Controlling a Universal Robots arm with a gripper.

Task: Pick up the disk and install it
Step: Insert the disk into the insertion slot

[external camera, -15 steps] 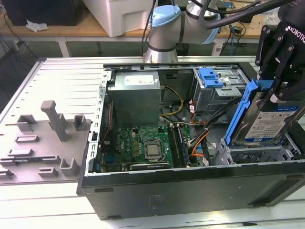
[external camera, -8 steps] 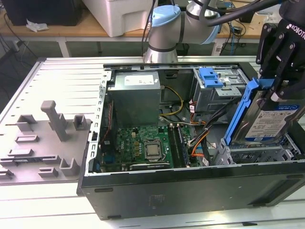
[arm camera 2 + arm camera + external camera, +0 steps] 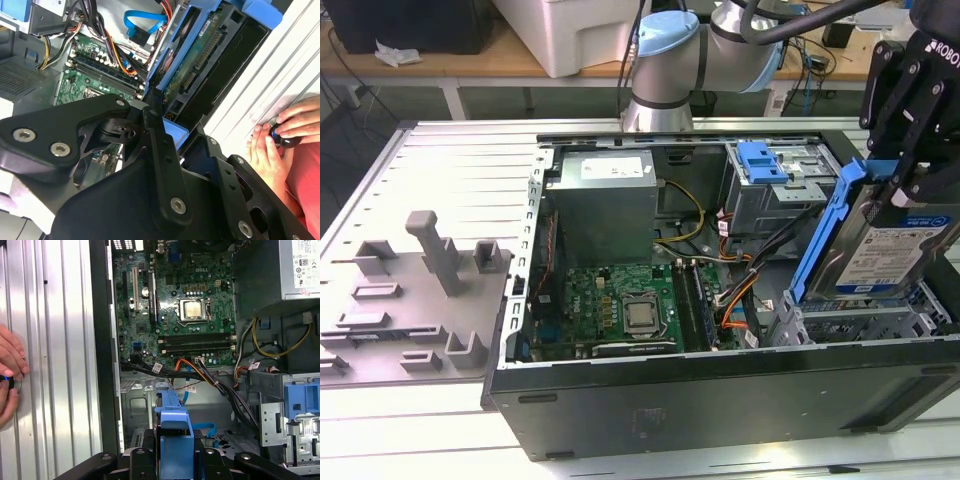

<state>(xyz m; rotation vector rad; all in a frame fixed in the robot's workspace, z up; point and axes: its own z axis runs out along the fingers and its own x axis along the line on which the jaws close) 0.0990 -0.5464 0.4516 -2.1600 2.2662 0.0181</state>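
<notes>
The disk (image 3: 892, 252) is a silver drive with a white-and-blue label and a blue frame along its edges. It hangs tilted, one end low, over the metal drive cage (image 3: 865, 322) at the exterior view's right end of the open computer case (image 3: 720, 405). My black gripper (image 3: 905, 178) is shut on its upper end. In the second wrist view the disk's circuit-board underside (image 3: 197, 62) runs away from my fingers (image 3: 156, 145). In the first wrist view its blue frame (image 3: 172, 422) points into the case.
Inside the case lie the motherboard (image 3: 620, 305), the grey power supply (image 3: 605, 195), bundled cables (image 3: 740, 295) and a blue tab (image 3: 765, 160) on the upper bay. A grey fixture plate (image 3: 410, 300) sits at the exterior view's left. A person's hands (image 3: 280, 132) rest beside the case.
</notes>
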